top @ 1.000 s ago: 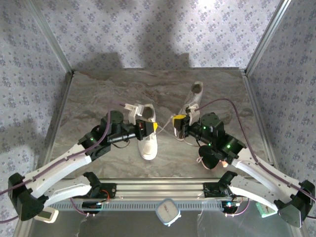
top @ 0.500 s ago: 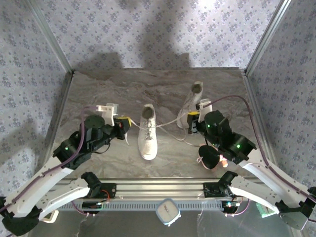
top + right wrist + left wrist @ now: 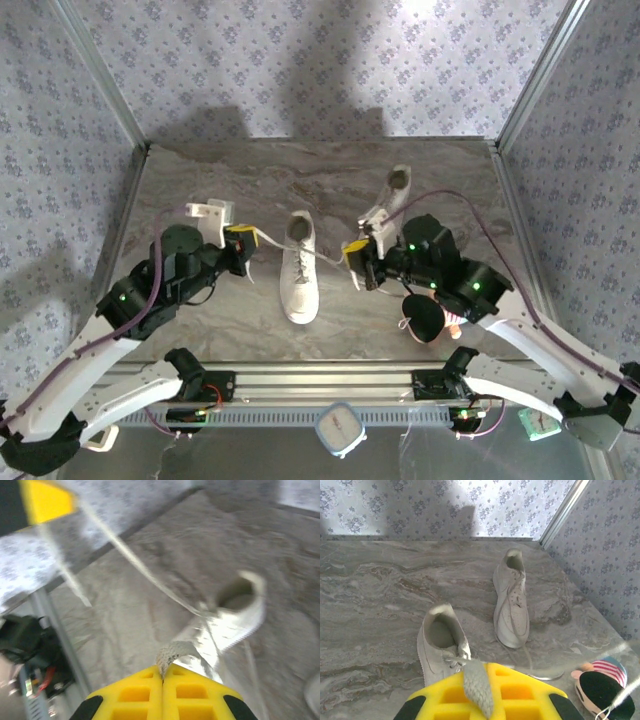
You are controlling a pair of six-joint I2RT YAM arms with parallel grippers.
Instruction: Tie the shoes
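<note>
The near shoe (image 3: 299, 282) lay at the middle of the table (image 3: 200, 180), toe toward the near edge; the far shoe (image 3: 392, 200) lay apart from it, closer to the far right corner, its dark opening toward the far edge; a plush toy (image 3: 424, 316) sat by the near edge on the right side. The left gripper (image 3: 245, 241) hung just left of the near shoe, its yellow pads pressed together on one end of that shoe's lace (image 3: 274, 240); from the left wrist the flat woven strand (image 3: 478, 682) ran across the closed pads, with the near shoe (image 3: 440, 640) just beyond them and the far shoe (image 3: 511, 607) further off. The right gripper (image 3: 355, 256) hung just right of the near shoe, clamped on the lace's other end; its wrist view was blurred, yet the strand (image 3: 172, 653) showed pinched where the two pads met; the lace hung somewhat slack between shoe and grippers.
</note>
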